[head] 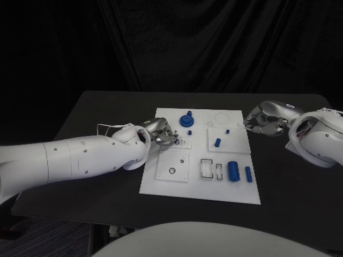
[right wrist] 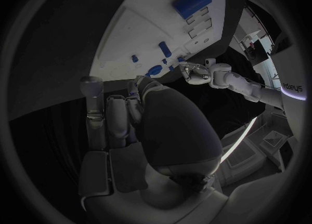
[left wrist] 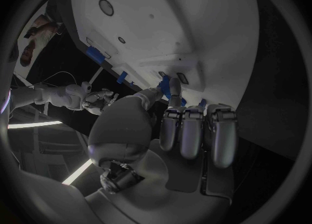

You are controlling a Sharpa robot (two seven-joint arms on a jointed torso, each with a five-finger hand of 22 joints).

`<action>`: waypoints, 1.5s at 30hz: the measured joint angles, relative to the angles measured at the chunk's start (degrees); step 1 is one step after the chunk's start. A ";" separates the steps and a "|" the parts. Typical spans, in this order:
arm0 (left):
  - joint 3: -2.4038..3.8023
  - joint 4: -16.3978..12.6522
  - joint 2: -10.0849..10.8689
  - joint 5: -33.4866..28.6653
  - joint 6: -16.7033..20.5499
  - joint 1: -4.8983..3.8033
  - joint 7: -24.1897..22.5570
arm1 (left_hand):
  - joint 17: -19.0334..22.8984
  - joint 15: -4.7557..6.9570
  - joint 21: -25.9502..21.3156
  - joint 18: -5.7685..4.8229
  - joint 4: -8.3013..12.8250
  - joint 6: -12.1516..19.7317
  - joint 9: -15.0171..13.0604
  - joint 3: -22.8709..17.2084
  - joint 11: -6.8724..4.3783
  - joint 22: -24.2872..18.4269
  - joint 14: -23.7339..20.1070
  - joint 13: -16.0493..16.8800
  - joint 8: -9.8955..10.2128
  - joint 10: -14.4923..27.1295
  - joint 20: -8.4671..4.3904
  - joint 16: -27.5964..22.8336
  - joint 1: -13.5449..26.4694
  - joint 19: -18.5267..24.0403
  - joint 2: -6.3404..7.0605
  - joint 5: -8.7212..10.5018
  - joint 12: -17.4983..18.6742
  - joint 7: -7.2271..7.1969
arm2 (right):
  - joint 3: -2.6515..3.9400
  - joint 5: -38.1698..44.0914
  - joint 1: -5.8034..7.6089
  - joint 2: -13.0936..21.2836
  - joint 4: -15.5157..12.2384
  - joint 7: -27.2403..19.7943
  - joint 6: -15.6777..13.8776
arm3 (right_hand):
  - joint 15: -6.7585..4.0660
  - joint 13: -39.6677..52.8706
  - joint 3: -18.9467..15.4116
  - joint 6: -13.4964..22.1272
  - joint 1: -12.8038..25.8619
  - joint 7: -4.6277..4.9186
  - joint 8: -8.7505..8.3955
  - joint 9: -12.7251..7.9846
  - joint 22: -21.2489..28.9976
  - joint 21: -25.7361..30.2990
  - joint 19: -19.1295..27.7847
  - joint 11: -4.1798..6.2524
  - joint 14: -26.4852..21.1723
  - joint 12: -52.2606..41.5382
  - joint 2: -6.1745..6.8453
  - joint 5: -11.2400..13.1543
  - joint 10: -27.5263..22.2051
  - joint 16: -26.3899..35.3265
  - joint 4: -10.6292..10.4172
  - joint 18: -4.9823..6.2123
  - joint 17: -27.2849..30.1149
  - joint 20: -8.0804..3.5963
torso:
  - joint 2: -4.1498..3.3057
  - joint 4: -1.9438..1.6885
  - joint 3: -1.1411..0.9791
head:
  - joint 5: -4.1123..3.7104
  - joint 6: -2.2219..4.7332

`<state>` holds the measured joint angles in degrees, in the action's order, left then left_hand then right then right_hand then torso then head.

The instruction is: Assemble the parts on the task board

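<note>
Left hand [head: 161, 134] pinches a small blue part [left wrist: 165, 85] over the task board [head: 171, 187]; you seat it next. Right hand [head: 264, 119] curled, holding nothing.

Scene dim overall; black surroundings swallow detail beyond the worktop [head: 102, 112]; the task board [head: 202, 155] is the brightest surface, evenly lit from above, no hard glare; both wrist views show strong fisheye bending and dark vignetting at the rim; bright light strips at their edges.

Left hand [head: 162, 135] over task board [head: 171, 187] left edge; small blue part [head: 187, 119] just beyond fingers, maybe blocking. Bare table [head: 102, 112] outward.
</note>
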<state>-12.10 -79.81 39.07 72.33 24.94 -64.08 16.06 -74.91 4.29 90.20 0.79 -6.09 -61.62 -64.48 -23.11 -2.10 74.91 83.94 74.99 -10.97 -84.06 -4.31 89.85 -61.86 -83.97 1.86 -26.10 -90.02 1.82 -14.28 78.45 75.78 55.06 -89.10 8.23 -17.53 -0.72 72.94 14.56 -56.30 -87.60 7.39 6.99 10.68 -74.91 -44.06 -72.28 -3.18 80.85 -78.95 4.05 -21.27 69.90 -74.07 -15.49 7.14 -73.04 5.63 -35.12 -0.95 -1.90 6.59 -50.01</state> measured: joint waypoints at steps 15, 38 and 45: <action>0.05 -0.01 -0.24 0.05 -0.01 0.47 -0.10 | 0.00 0.00 0.00 0.00 -0.16 -0.11 -0.12 -0.15 0.00 0.00 0.00 0.00 0.00 0.00 0.00 0.00 0.15 0.00 0.15 -0.21 0.00 -0.09 | 0.00 -0.01 -0.07 0.00 0.02 0.05 0.04 | 0.21 -0.11 0.00 0.00 0.00 0.00 0.00 0.00 0.00 0.00 0.00 0.00 -0.21 -0.02 0.00 0.00 0.00 0.20 0.00 0.00 0.07 0.00 | -0.01 -0.03 0.04 | -0.03 0.00; 0.14 -0.01 -0.32 0.15 0.73 0.80 -0.32 | 0.00 0.00 0.00 0.00 -0.53 -0.08 -0.02 -1.20 0.00 0.00 0.00 0.00 -0.13 0.00 0.00 0.00 0.53 0.00 -0.23 0.52 0.00 -0.09 | 0.00 -0.01 -0.12 -0.03 0.03 0.14 0.09 | 0.21 -0.10 0.00 0.00 0.00 0.00 0.00 0.00 0.00 0.00 0.00 0.00 -0.21 -0.02 0.00 0.00 0.00 0.19 0.00 0.00 0.07 0.00 | -0.02 -0.02 -0.02 | -0.05 0.00; 0.06 -0.18 -0.14 0.16 1.61 1.02 -0.92 | 0.00 0.00 0.00 0.00 -0.38 0.13 0.11 -1.35 0.00 0.00 0.00 0.00 -0.11 0.00 0.00 0.00 0.67 0.00 -0.10 0.14 0.00 -0.28 | 0.00 -0.02 -0.14 0.03 0.03 0.16 0.09 | 0.21 -0.09 0.00 0.00 0.00 0.00 0.00 0.00 0.00 0.25 0.00 0.00 -0.21 -0.03 0.00 0.00 0.00 0.20 0.00 0.50 0.07 0.00 | -0.02 -0.03 -0.02 | -0.09 0.00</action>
<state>-12.04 -79.99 38.93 72.48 26.55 -63.06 15.14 -74.91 4.29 90.20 0.80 -6.47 -61.49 -64.37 -24.47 -2.10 74.91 83.94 74.99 -11.09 -84.06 -4.31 89.85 -61.19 -83.97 1.76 -25.96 -90.02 1.54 -14.28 78.43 75.65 55.09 -89.07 8.39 -17.44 -0.51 72.85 14.56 -56.30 -87.60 7.39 6.99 10.68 -74.90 -43.80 -72.28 -3.18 80.64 -78.97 4.05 -21.27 69.90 -73.87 -15.49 7.64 -72.98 5.63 -35.15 -0.98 -1.92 6.50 -50.01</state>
